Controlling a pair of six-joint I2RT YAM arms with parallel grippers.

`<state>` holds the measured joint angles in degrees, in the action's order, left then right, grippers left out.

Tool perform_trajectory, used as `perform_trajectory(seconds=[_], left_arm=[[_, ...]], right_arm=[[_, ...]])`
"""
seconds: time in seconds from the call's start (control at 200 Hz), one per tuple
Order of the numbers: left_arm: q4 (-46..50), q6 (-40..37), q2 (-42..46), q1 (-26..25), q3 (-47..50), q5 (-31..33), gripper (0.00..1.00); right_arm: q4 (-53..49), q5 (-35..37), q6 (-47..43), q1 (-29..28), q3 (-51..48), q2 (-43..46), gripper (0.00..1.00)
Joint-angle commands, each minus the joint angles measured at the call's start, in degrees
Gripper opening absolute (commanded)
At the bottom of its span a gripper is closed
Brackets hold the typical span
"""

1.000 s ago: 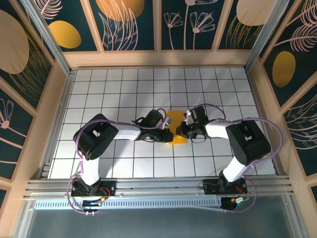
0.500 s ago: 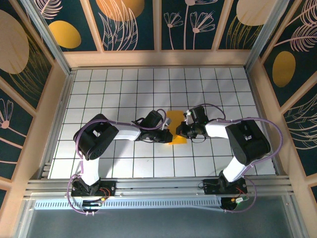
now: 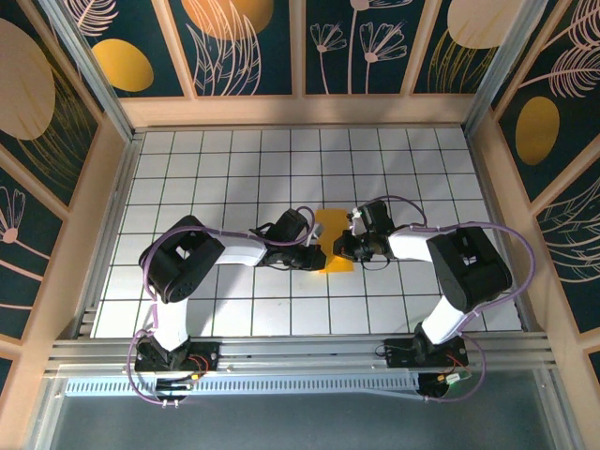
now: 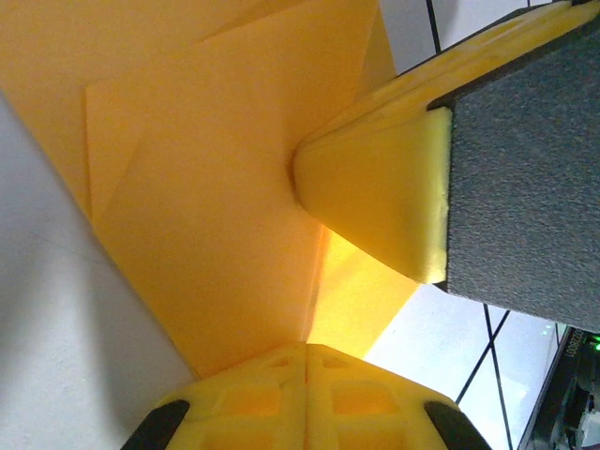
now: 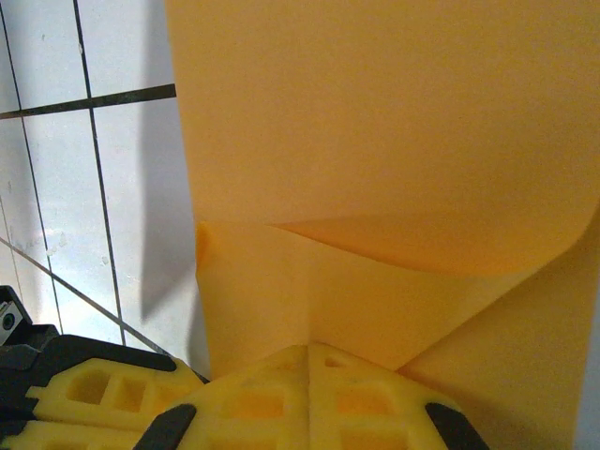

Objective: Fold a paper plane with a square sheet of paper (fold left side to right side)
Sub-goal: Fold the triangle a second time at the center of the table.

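The orange-yellow sheet of paper (image 3: 335, 246) is partly folded and lies at the table's middle, pinched from both sides. My left gripper (image 3: 318, 253) is shut on the paper's left part, and a crease of the paper (image 4: 206, 187) runs straight into the closed jaws of the left gripper (image 4: 307, 345). My right gripper (image 3: 344, 246) is shut on the paper's right part, where a raised fold of the paper (image 5: 375, 141) meets the closed jaws of the right gripper (image 5: 308, 347). A finger (image 4: 375, 187) of the right gripper presses the sheet in the left wrist view. No finished dart shape shows.
The white grid table (image 3: 234, 169) stretches around the arms, ringed by wooden walls with dark floral panels (image 3: 244, 47). Both forearms meet at the centre, close together. A finger (image 5: 94, 394) of the left gripper sits low left in the right wrist view.
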<state>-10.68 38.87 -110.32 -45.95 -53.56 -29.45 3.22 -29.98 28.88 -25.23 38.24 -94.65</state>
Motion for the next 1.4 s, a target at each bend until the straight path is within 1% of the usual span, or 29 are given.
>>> perform_trajectory(seconds=[0.0,0.255,0.475,0.741,0.866,1.036,1.396], left_arm=[[4.6,-1.8,-2.1,-0.2,0.6,2.6,0.06],[6.2,-2.5,-2.5,-0.4,0.6,4.5,0.03],[6.5,-2.7,-2.7,-0.6,0.3,4.8,0.03],[7.5,-2.5,-2.7,-0.6,0.3,5.8,0.02],[8.1,-2.5,-2.7,-0.6,0.4,6.3,0.02],[8.5,-2.6,-2.8,-0.6,0.6,6.5,0.01],[8.2,-2.7,-3.1,-0.6,0.8,6.3,0.01]], right_arm=[[-1.6,-0.4,-0.3,-0.7,0.5,1.4,0.00],[2.4,-1.7,0.8,-0.7,-0.8,6.1,0.00],[4.1,-1.2,1.6,-1.4,-2.2,3.3,0.00],[3.5,3.5,0.9,-1.8,-1.3,0.1,0.00],[1.1,6.8,-0.5,-1.4,-0.1,-0.8,0.00],[-0.3,8.1,-1.8,0.3,0.4,-1.5,0.00],[-0.2,6.9,-4.1,6.4,1.2,-2.1,0.00]])
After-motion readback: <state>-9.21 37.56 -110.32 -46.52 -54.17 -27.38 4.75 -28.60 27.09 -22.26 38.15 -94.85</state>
